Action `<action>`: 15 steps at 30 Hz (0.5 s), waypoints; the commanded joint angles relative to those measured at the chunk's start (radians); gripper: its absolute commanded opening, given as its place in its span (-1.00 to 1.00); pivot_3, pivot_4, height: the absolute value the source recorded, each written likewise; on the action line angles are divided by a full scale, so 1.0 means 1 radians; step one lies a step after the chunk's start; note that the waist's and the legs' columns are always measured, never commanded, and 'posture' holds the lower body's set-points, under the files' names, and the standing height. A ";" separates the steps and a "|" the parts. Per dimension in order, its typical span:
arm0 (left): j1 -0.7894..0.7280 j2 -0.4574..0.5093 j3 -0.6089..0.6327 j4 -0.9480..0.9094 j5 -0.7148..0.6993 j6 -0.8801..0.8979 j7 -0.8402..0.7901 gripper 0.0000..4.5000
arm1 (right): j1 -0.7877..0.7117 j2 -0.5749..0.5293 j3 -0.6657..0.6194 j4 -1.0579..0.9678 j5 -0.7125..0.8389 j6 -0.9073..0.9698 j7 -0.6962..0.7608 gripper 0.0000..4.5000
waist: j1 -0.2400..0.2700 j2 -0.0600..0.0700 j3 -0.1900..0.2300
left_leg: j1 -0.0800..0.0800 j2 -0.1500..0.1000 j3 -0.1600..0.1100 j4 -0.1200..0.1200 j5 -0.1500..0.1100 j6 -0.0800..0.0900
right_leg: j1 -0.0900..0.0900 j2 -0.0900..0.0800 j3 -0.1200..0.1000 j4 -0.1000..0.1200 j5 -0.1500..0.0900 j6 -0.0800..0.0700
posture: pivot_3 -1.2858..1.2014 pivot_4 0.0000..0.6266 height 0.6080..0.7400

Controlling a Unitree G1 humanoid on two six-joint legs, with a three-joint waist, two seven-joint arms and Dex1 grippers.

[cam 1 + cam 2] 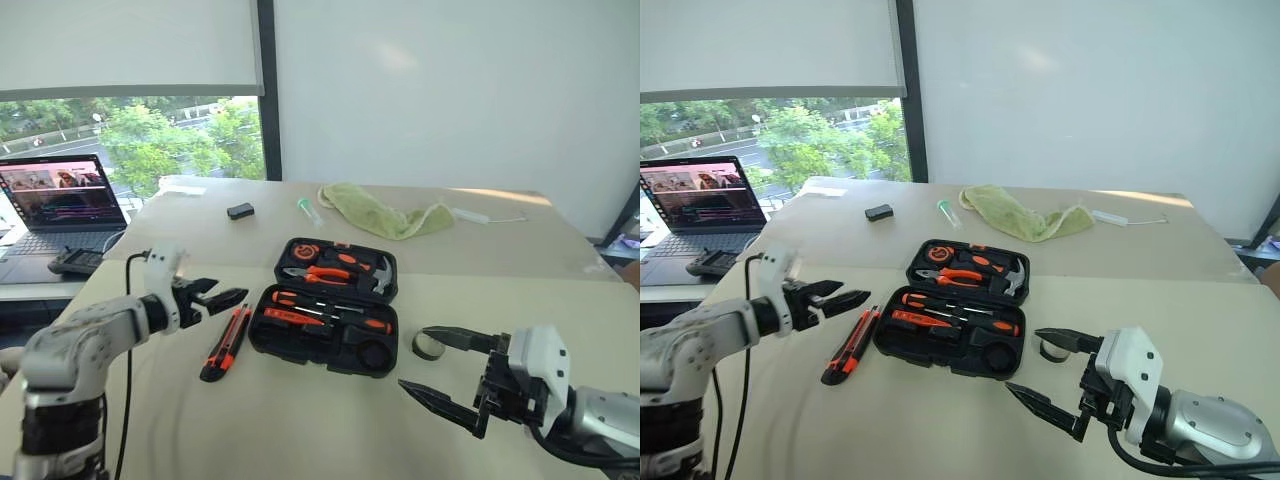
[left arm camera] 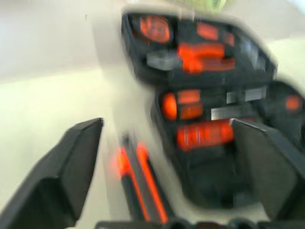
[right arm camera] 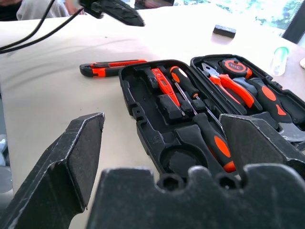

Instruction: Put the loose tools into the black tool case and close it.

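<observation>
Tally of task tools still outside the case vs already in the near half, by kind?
Outside, utility knife: 1
Outside, tape roll: 1
In black tool case, black-and-orange screwdrivers: 2
In case, red screwdriver: 1
Total: 5

Beige table (image 1: 520, 250) is backed by a plain white wall (image 1: 450, 90). Window (image 1: 150, 140) at left is half covered by a white roller blind (image 1: 130, 45); green trees are seen outside in daylight.
</observation>
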 commanded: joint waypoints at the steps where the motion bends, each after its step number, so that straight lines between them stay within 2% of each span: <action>1: 0.060 0.067 0.011 -0.068 -0.002 -0.014 -0.012 0.98 | -0.016 -0.018 -0.009 0.004 0.007 -0.018 0.016 1.00 | 0.002 0.000 0.000 | 0.000 0.000 0.000 0.000 0.000 0.000 | 0.000 0.000 0.000 0.000 0.000 0.000 | 0.03 -0.52 1.00; 4: 0.120 0.091 -0.007 -0.084 0.022 0.003 0.031 0.98 | -0.019 -0.029 -0.010 0.014 0.014 -0.015 0.030 1.00 | 0.003 0.001 0.001 | 0.001 0.000 0.000 -0.001 0.000 -0.001 | 0.000 -0.001 0.000 0.001 -0.001 -0.002 | 0.03 -0.52 1.00; 12: 0.168 0.016 -0.092 -0.170 0.030 0.085 0.169 0.98 | -0.013 -0.048 -0.024 0.002 0.039 -0.018 0.068 1.00 | 0.009 0.001 0.001 | 0.000 0.000 -0.001 -0.001 0.000 0.000 | 0.000 -0.005 0.000 0.000 -0.001 -0.002 | 0.03 -0.52 1.00; 15: 0.162 -0.029 -0.149 -0.170 0.083 0.111 0.262 0.98 | -0.020 -0.053 -0.019 0.005 0.032 -0.018 0.068 1.00 | 0.008 0.001 0.001 | 0.000 0.000 -0.001 -0.001 0.000 0.000 | 0.000 -0.011 0.000 0.000 -0.001 -0.002 | 0.03 -0.52 1.00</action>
